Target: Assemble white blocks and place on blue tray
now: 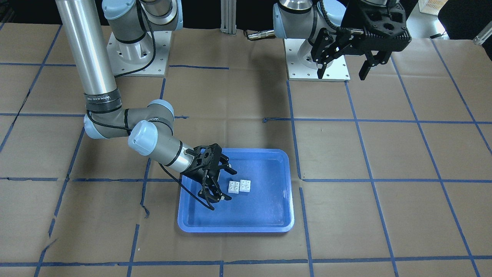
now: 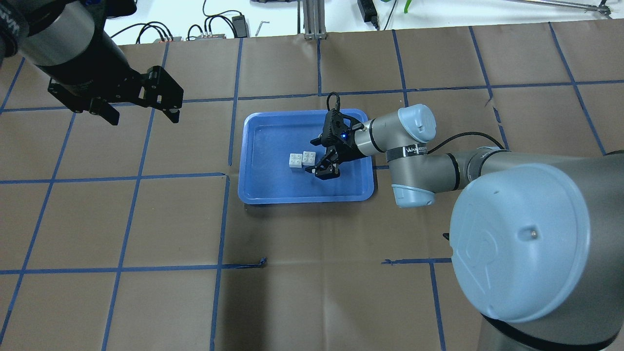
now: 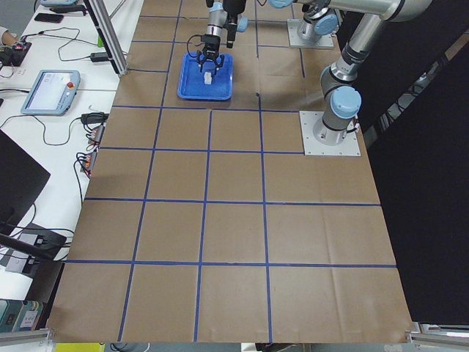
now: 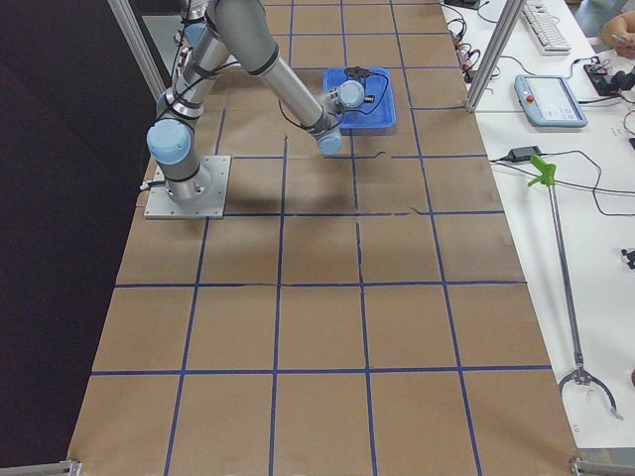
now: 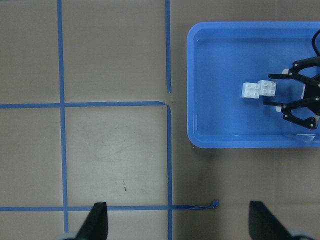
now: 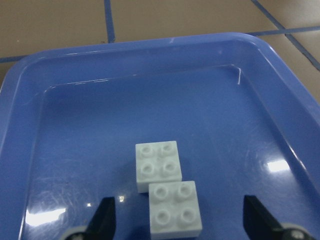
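Note:
Two white blocks [image 1: 239, 186] lie in the middle of the blue tray [image 1: 234, 229], touching and offset diagonally; I cannot tell whether they are pressed together. They also show in the overhead view [image 2: 302, 159], the left wrist view [image 5: 260, 89] and the right wrist view [image 6: 165, 187]. My right gripper [image 1: 227, 184] is open and low inside the tray. Its fingers stand on either side of the nearer block's edge, and it holds nothing. My left gripper [image 2: 143, 118] is open and empty, high over the table to the left of the tray [image 2: 307, 199].
The table is covered in brown paper with a blue tape grid [image 2: 229, 175]. The two arm bases [image 1: 138, 54] [image 1: 317, 61] stand on the robot's side. Cables and a teach pendant [image 3: 51, 92] lie beyond the far table edge.

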Action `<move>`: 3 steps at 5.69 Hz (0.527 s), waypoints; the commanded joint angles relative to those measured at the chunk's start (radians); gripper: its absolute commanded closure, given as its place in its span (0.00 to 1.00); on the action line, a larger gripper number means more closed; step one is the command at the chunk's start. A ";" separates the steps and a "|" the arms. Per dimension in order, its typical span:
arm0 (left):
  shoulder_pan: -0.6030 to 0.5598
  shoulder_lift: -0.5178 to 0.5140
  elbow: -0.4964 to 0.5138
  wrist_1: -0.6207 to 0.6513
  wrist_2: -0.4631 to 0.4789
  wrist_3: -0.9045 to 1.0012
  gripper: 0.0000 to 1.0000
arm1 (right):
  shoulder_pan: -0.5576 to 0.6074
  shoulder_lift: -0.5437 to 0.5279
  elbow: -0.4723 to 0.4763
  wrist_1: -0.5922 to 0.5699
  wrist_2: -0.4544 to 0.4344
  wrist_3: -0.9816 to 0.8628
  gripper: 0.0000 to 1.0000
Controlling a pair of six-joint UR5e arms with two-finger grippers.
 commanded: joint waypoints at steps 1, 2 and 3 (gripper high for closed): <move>0.000 -0.001 0.001 0.001 0.001 0.003 0.01 | -0.004 -0.022 -0.061 0.040 -0.120 0.113 0.00; 0.000 -0.001 0.001 0.001 0.001 0.003 0.01 | -0.010 -0.087 -0.086 0.176 -0.154 0.173 0.00; 0.000 -0.001 0.001 0.000 0.001 0.003 0.01 | -0.016 -0.184 -0.117 0.378 -0.268 0.175 0.00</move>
